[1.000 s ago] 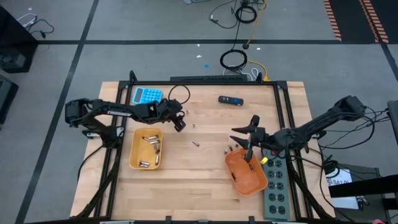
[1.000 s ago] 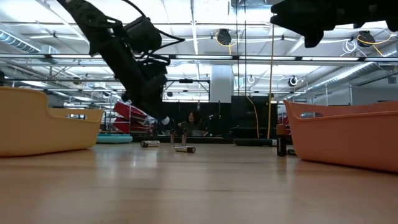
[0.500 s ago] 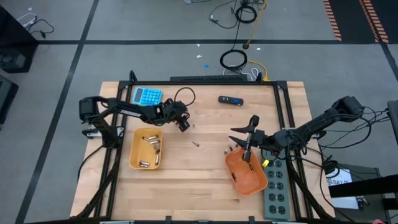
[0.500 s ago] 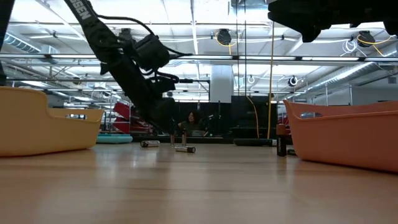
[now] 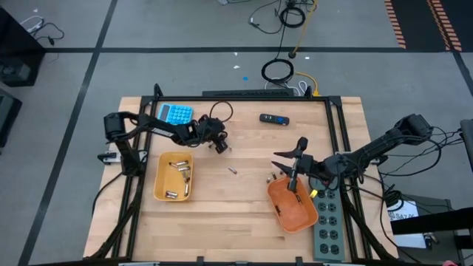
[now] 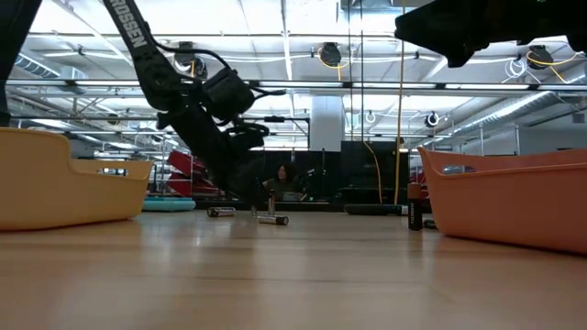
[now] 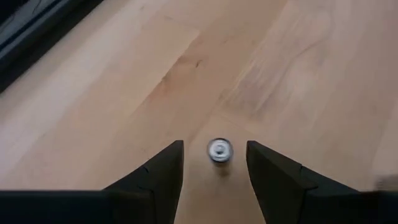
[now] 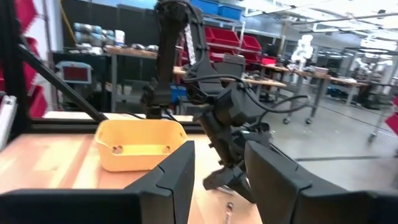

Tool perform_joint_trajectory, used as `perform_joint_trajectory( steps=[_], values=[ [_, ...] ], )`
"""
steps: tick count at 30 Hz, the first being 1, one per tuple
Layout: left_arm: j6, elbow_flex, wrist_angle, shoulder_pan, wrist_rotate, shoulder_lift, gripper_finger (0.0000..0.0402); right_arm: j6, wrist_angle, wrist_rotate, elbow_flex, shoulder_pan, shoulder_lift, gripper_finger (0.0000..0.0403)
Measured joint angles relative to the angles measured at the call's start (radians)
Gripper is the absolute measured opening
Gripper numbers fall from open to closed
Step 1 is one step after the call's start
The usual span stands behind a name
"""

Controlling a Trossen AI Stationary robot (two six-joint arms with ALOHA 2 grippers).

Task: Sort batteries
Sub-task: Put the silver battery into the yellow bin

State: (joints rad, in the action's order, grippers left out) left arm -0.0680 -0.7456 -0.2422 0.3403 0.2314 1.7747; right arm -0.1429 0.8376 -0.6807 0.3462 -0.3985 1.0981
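Room: beyond the table (image 5: 244,222) we see grey floor with cables in the high view, and a workshop with shelves and red bins in the low view.
Table edges: we note a black frame along the far edge and down both sides; a blue pad (image 5: 174,114) and a black-and-blue device (image 5: 274,119) lie near the far edge.
Left gripper (image 5: 221,145): we find it low over the far-left part of the table, fingers (image 7: 163,171) parted with nothing held; an upright battery (image 7: 219,150) stands on the wood in the gap between them, touching neither.
Right gripper (image 5: 293,176): we see it hanging above the far rim of the orange tray (image 5: 293,207), fingers (image 8: 176,171) apart and empty.
Yellow tray (image 5: 174,176): we count several batteries (image 5: 179,168) inside; it sits near the left side, just nearer than the left gripper.
Loose batteries: we spot one (image 5: 232,171) lying mid-table and a few (image 5: 273,176) just beside the orange tray's far-left corner.
Open room: we see bare wood between the two trays and across the near edge; a grey power strip (image 5: 329,218) fills the right edge beside the orange tray.
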Motion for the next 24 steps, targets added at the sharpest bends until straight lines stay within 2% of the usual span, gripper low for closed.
perform_joint_trajectory(
  steps=[3, 7, 8, 13, 18, 20, 24],
  values=[
    [0.035, 0.000, -0.005, 0.001, 0.000, 0.005, 0.0155, 0.001, -0.021, -0.029, 0.000, 0.000, 0.000, 0.0132],
    [0.074, 0.000, -0.013, -0.001, -0.003, 0.005, 0.0045, 0.007, -0.027, -0.031, 0.000, 0.006, 0.000, 0.0132],
    [0.074, 0.000, -0.018, -0.002, -0.009, 0.005, 0.0034, 0.008, -0.027, -0.031, 0.000, 0.008, 0.000, 0.0132],
    [0.065, 0.000, 0.005, -0.041, -0.019, -0.069, 0.0033, 0.011, -0.038, -0.030, 0.000, 0.012, 0.000, 0.0132],
    [-0.021, 0.000, 0.152, -0.154, -0.025, -0.311, 0.0033, 0.011, -0.042, -0.029, 0.000, 0.013, 0.000, 0.0132],
    [-0.114, -0.001, 0.259, -0.221, -0.062, -0.426, 0.0033, 0.007, -0.042, -0.029, 0.000, 0.013, 0.000, 0.0132],
    [-0.386, -0.003, 0.557, -0.351, -0.227, -0.599, 0.0033, -0.008, -0.039, -0.028, 0.000, 0.026, 0.000, 0.0132]
  ],
)
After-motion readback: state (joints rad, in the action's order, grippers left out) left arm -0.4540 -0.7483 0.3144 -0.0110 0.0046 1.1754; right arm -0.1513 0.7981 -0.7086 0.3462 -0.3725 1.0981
